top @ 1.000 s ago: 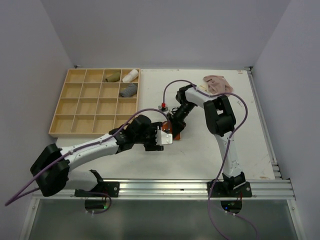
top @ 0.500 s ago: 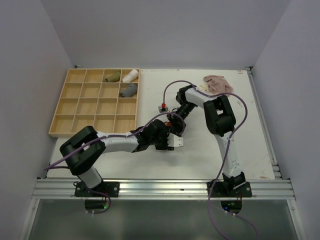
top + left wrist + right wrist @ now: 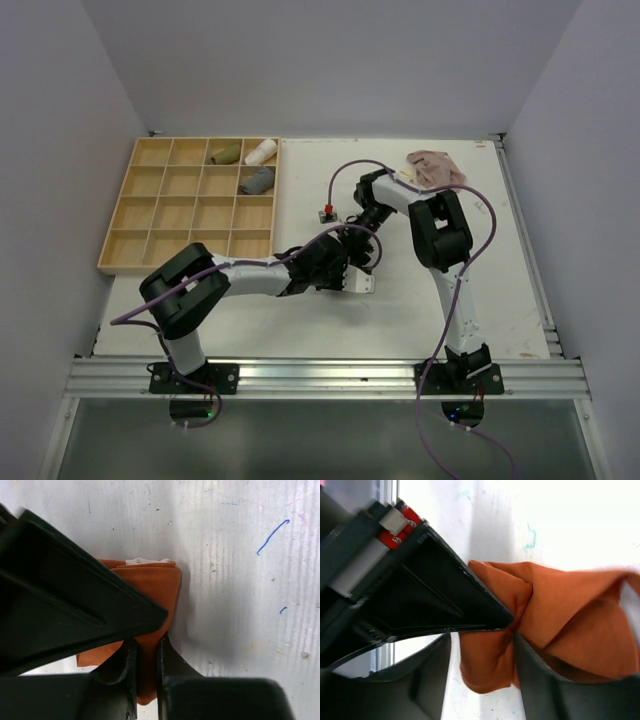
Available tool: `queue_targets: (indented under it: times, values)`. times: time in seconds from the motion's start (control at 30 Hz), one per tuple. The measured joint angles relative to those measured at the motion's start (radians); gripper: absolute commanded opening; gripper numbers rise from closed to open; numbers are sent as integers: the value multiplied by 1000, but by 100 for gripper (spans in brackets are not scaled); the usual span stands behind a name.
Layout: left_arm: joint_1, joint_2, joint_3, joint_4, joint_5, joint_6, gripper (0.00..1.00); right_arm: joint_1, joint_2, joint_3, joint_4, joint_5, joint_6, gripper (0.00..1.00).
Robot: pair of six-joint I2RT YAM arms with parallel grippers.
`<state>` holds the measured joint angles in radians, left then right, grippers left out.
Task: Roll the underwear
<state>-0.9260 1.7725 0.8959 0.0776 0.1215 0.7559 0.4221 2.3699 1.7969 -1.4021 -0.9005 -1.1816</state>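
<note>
Currently | left hand [image 3: 146, 647] pinches orange underwear [image 3: 155, 587] | tray [image 3: 180, 215] holds 3 rolls [image 3: 257, 180]

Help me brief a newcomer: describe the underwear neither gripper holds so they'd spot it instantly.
On the white table, look to the far right corner, across from the wooden divided tray. The pale beige-pink underwear lies crumpled there. Unlike the rust-orange underwear pinched mid-table by the left gripper, it is untouched.

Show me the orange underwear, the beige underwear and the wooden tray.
orange underwear [image 3: 155, 587]: left wrist view, folded top layer.
beige underwear [image 3: 432, 167]: top external view, its middle.
wooden tray [image 3: 152, 213]: top external view, bare compartment.
</note>
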Motion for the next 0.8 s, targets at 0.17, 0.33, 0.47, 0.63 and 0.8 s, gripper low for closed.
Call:
queue_targets:
  times: [0.17,0.33,0.47,0.63,0.8]
  values:
    - [3,0,48,-115,54,13,0,-49,0,111,3,4,66,69]
    - [13,13,116,-255,138,-8,0,-165,-28,291,51,1,157,81]
    - [54,95,262,-415,239,-39,4,-283,-145,282,101,29,243,83]
    - [140,259,509,-632,407,-83,7,-357,-395,97,106,85,215,72]
    - [215,436,755,-860,570,-94,12,-338,-681,-238,143,102,172,69]
